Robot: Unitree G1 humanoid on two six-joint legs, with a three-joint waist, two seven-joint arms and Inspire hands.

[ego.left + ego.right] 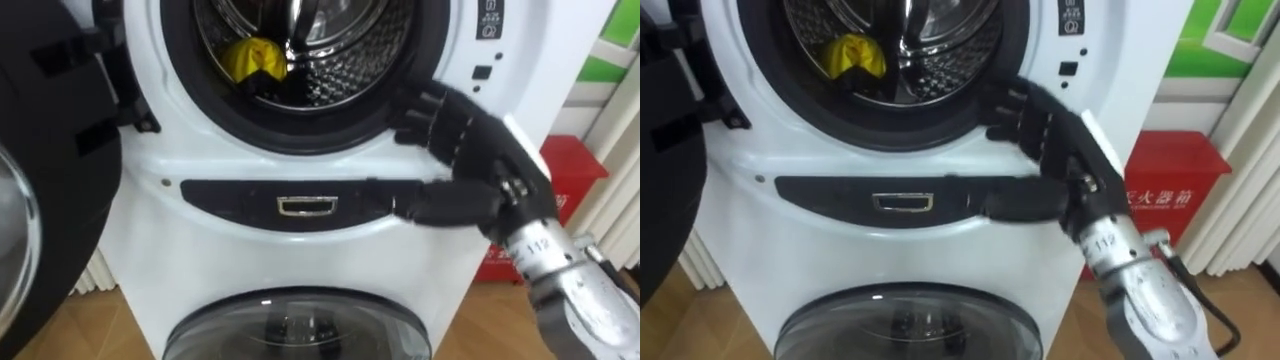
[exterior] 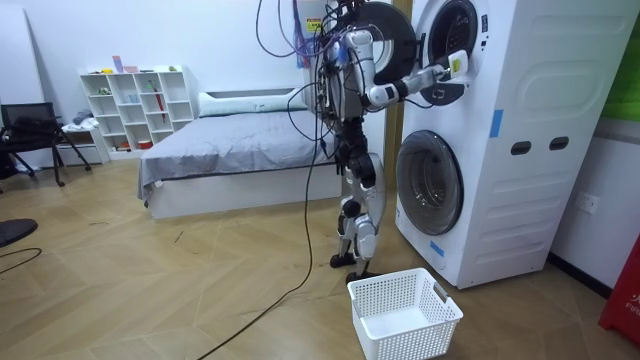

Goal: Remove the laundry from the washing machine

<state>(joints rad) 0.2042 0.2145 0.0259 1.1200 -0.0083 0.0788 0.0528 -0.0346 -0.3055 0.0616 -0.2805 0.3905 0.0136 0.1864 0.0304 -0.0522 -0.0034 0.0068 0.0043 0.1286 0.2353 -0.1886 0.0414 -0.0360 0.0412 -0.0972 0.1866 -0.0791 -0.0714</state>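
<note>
one white basket (image 2: 405, 312) stands on the floor at the room view's lower middle, by the robot's feet. one right hand (image 1: 475, 145), right of centre, has loosely spread fingers gripping nothing, at the lower right rim of the upper opening. the washing machine (image 1: 250, 165) has two doors: upper door (image 1: 45, 170) open at left, lower door (image 1: 300, 325) closed. one yellow cloth (image 1: 255, 58) lies inside the drum (image 1: 340, 70), top centre-left.

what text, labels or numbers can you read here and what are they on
None can be read reliably.
Symbols on the washer panel: too small to read.
Badge on the dark strip: too blurred to read.
White characters on the red box: blurred and partly hidden.
</note>
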